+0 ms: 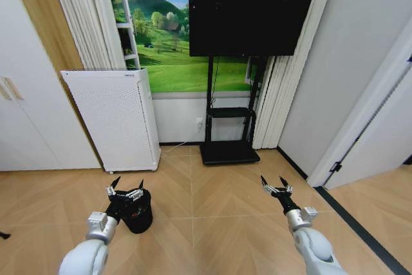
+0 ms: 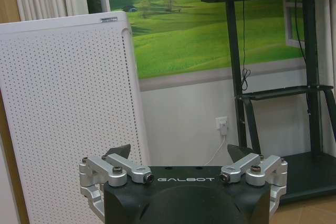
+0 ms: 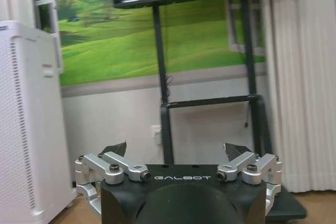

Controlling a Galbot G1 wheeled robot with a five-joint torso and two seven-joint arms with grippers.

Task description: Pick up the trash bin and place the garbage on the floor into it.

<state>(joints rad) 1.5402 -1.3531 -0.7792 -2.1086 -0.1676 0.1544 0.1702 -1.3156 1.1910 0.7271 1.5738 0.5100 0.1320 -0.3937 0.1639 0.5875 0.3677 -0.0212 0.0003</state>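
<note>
Below, left pincer (image 1: 128,185) spread above trash bin (image 1: 138,213), floor (image 1: 219,210) open

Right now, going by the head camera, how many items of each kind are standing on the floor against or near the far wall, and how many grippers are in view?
Trash bin, black: 1
White perforated appliance: 1
TV stand carrying the TV: 1
Grippers: 2, the left gripper open above the bin, the right gripper open over bare floor
Total: 5
</note>
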